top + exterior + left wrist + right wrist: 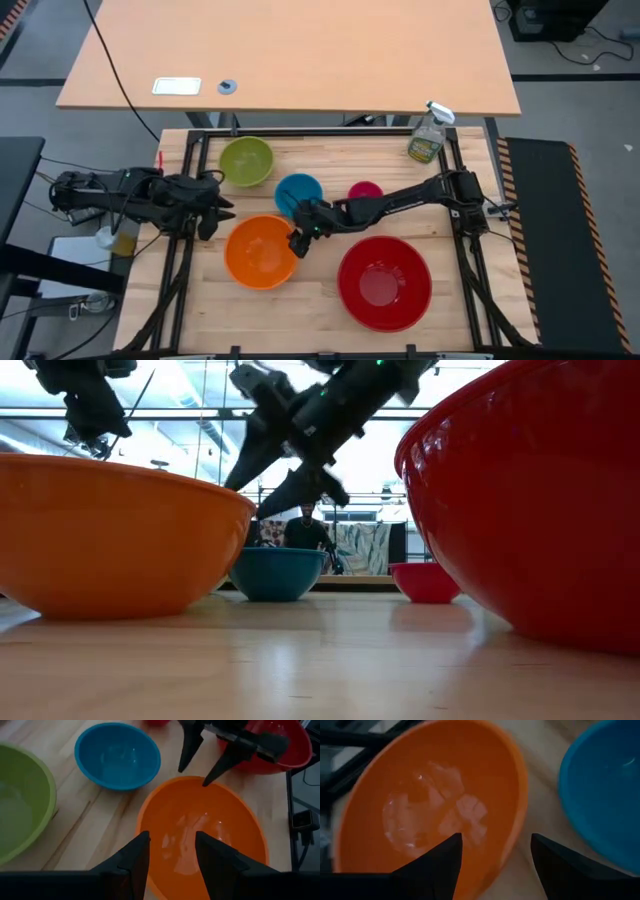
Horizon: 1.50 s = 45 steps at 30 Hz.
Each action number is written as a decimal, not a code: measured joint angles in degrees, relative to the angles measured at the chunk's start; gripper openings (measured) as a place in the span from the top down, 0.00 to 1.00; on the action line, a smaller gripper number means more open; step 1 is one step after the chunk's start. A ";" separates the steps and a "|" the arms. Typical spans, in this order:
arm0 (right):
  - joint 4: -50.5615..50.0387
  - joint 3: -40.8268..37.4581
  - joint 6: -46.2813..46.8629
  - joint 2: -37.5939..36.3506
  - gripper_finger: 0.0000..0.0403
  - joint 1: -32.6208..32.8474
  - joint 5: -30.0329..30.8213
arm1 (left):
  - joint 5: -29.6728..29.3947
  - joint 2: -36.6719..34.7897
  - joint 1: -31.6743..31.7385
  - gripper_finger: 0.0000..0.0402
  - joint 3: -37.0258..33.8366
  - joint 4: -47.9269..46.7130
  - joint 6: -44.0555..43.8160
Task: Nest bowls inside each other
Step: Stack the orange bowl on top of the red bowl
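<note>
Five bowls stand upright on the wooden table: green (pixel 246 161), blue (pixel 298 193), small pink (pixel 365 190), orange (pixel 262 252) and large red (pixel 384 283). My right gripper (pixel 495 855) is open and slants down over the orange bowl's (pixel 430 795) rim, on the side facing the blue bowl (pixel 605 790). One finger stands over the inside and one outside; I see no touch. My left gripper (pixel 172 850) is open and empty, raised over the orange bowl's (pixel 200 830) left edge.
A spray bottle (pixel 430 133) stands at the table's far right corner. Black frame rails (pixel 190 160) run along the left and right sides. A second tabletop (pixel 290 50) lies beyond the far edge. A person (pixel 305 532) shows in the room behind.
</note>
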 joint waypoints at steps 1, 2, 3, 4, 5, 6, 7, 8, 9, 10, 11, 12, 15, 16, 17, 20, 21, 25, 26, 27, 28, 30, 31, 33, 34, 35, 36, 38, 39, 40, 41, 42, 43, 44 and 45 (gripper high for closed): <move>-0.63 -0.02 0.93 0.24 0.40 -0.49 -0.54 | 0.02 0.01 0.00 0.60 0.00 -0.16 -0.46; -0.34 0.02 1.56 0.52 0.40 -0.84 -0.53 | 0.02 0.13 0.00 0.60 0.00 -0.42 -1.08; -0.34 0.20 1.96 0.56 0.40 -1.11 -0.55 | 0.02 0.09 0.00 0.60 0.00 -0.46 -1.61; -0.78 0.20 1.89 0.58 0.40 -1.27 -0.53 | 0.06 0.20 0.00 0.60 0.00 -0.57 -2.33; -1.27 0.20 1.63 0.61 0.40 -1.33 -0.49 | 0.04 0.18 0.00 0.60 0.00 -0.83 -2.86; -1.45 0.18 1.42 0.61 0.40 -1.33 -0.35 | 0.06 0.15 0.00 0.60 0.00 -0.90 -3.29; -1.45 0.20 0.91 0.71 0.40 -1.30 -0.15 | 0.08 0.15 0.00 0.60 0.00 -0.99 -3.56; -1.31 0.26 0.03 1.05 0.40 -1.24 0.18 | 0.08 0.15 0.00 0.60 0.00 -1.10 -3.60; -1.17 0.25 -0.78 1.34 0.40 -1.21 0.23 | 0.08 0.15 0.00 0.60 0.00 -1.11 -3.57; -1.00 0.24 -1.16 1.72 0.40 -1.10 0.13 | 0.09 0.17 0.00 0.60 0.00 -1.19 -3.40; -0.52 0.24 -1.23 2.34 0.40 -1.06 -0.29 | 0.13 0.18 0.00 0.60 0.00 -1.40 -3.19; 0.12 0.24 -1.15 2.88 0.41 -1.07 -1.09 | 0.16 0.15 0.00 0.60 0.00 -1.46 -3.17; 1.59 0.24 0.40 4.40 0.43 -1.09 -2.61 | 0.19 0.15 0.00 0.60 0.00 -1.61 -3.26; 1.27 0.20 1.00 4.45 0.44 -1.07 -2.59 | 0.20 0.15 0.00 0.60 0.00 -1.60 -3.63; 0.95 0.20 1.64 4.45 0.46 -1.07 -2.18 | 0.21 0.15 0.00 0.60 0.00 -1.65 -4.04; 0.78 0.20 2.44 4.43 0.53 -1.07 0.02 | 0.35 0.15 0.00 0.60 0.00 -1.75 -4.68; 0.80 0.20 2.85 4.43 0.56 -1.07 0.33 | 0.40 0.15 0.00 0.60 0.00 -1.77 -4.66; 0.80 0.20 5.86 4.43 0.69 -1.07 1.24 | 0.41 0.15 0.00 0.60 0.00 -1.81 -4.35; 0.77 0.20 6.41 4.43 0.72 -1.07 1.92 | 0.41 0.15 0.00 0.60 0.00 -1.81 -4.35; 0.73 0.20 6.70 4.43 0.76 -1.07 2.62 | 0.41 0.15 0.00 0.60 0.00 -1.81 -4.35; 0.73 0.20 6.84 4.43 0.79 -1.08 3.04 | 0.41 0.15 0.00 0.60 0.00 -1.82 -4.37; 0.67 0.20 7.60 4.43 0.86 -1.28 3.33 | 0.39 0.15 0.00 0.60 0.00 -1.81 -4.19; 0.56 0.20 8.11 4.43 0.90 -1.47 3.13 | 0.39 0.15 0.00 0.60 0.00 -1.78 -3.70; -0.06 0.15 8.78 4.43 0.95 -1.75 2.00 | 0.39 0.15 0.00 0.60 0.00 -1.40 -3.21; 0.23 0.15 8.94 4.43 0.95 -1.84 2.06 | 0.53 0.15 0.00 0.60 0.02 -1.23 -3.66; 0.24 0.15 8.87 4.43 0.95 -1.98 2.16 | 1.35 0.15 0.00 0.60 0.02 -1.10 -4.36; 0.30 0.15 8.82 4.42 0.95 -2.15 1.98 | 2.65 0.11 0.00 0.60 0.08 -0.83 -5.27; 0.72 0.15 8.99 4.29 0.94 -2.58 0.76 | 5.29 0.07 -0.08 0.60 0.66 -0.19 -5.92; 1.01 0.15 9.14 4.23 0.94 -2.79 -0.07 | 6.35 0.02 -0.13 0.60 0.95 0.49 -6.05; 1.36 0.15 9.26 4.20 0.93 -3.09 -1.05 | 7.02 -0.02 -0.26 0.60 1.23 1.14 -6.08; 1.79 0.15 9.28 4.15 0.93 -3.35 -2.22 | 7.16 -0.04 -0.46 0.60 1.54 1.65 -6.14; 2.27 0.15 9.27 4.15 0.93 -3.58 -3.44 | 7.16 -0.04 -0.59 0.60 1.89 2.09 -6.12; 3.01 0.15 9.31 4.15 0.93 -3.85 -4.75 | 7.13 -0.04 -0.69 0.60 2.21 2.45 -6.03; 3.88 0.15 9.40 4.15 0.93 -4.15 -6.02 | 7.09 -0.06 -0.70 0.60 2.39 2.87 -5.99; 4.64 0.15 9.46 4.02 0.94 -4.41 -7.19 | 7.04 -0.07 -0.70 0.60 2.63 3.02 -5.99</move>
